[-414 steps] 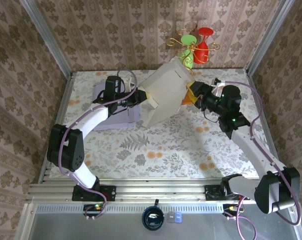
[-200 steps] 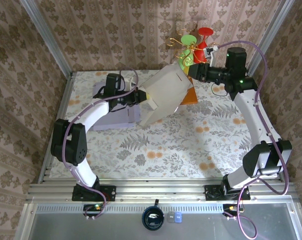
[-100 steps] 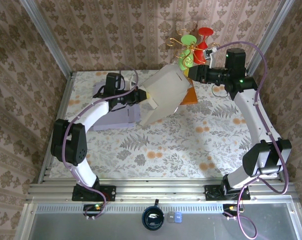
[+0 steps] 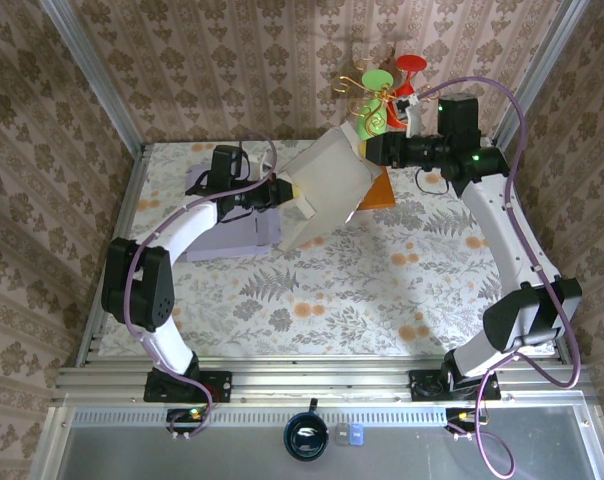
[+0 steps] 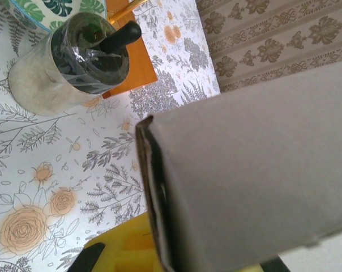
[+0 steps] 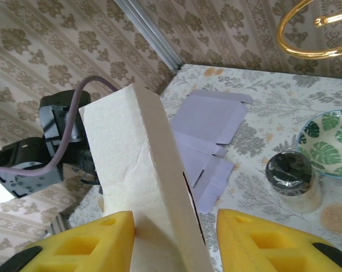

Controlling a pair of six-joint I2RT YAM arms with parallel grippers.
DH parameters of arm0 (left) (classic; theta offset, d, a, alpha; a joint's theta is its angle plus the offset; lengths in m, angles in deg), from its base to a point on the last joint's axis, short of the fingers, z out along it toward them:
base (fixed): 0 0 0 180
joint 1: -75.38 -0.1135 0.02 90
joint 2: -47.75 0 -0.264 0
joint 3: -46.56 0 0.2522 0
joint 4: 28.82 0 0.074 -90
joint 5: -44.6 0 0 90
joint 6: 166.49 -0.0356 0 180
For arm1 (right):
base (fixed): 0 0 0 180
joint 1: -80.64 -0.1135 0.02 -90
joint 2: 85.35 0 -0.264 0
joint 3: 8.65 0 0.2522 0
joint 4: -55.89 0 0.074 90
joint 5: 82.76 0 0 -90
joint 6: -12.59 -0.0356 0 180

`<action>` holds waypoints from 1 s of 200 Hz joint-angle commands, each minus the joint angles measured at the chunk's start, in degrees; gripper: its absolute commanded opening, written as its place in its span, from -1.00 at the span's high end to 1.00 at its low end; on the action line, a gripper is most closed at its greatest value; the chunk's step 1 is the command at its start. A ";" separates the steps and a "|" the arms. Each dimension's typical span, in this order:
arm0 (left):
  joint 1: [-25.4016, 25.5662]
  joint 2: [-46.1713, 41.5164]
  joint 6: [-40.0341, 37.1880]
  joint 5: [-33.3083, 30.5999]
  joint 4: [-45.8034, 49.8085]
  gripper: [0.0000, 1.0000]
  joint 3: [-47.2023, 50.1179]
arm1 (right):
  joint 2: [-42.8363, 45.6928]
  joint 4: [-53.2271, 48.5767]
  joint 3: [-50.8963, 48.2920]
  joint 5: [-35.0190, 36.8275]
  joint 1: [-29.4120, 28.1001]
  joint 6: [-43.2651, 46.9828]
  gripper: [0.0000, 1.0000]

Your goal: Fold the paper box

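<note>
At the near rail, between the two arm bases, we see a dark mug (image 4: 305, 437) below the floral surface (image 4: 312, 300). Beyond the bare middle of that surface, both arms reach inward to a pale box (image 4: 327, 190), which stands tilted, one corner pointing down and another up toward the back wall. We cannot tell whether the lower corner touches the surface.

The left pincer (image 4: 282, 190) is clenched on the box's left edge. From the left wrist, the box's grey face and one dark edge sit right against the camera. Beside and partly under this arm lies a flat lilac sheet (image 4: 227, 238) of unfolded card.

Farther back, the right pincer (image 4: 365, 150) sits astride the box's upper corner, released. From the right wrist, its yellow pads (image 6: 97, 241) stand apart, the left one against the box's white face and the right one clear of it.

Behind the box an orange mat (image 4: 384, 190) lies on the surface. From the right wrist we also see a jar (image 6: 290, 181) with a black lid, just beside a leaf-patterned bowl (image 6: 329, 136). At the far wall stand a red goblet (image 4: 410, 85) and a green goblet (image 4: 374, 100).
</note>
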 commanded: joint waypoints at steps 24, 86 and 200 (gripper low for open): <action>0.25 -1.21 -2.60 2.04 1.97 1.00 -2.26 | -0.84 -6.32 3.30 9.49 -2.87 8.49 0.10; 0.38 -2.27 -3.76 1.56 3.56 1.00 -2.18 | -1.00 -8.17 4.13 13.54 -4.74 11.92 0.26; 1.28 -3.22 -7.07 -1.73 9.99 1.00 -4.80 | -1.83 -14.02 4.89 35.22 -12.68 20.76 0.28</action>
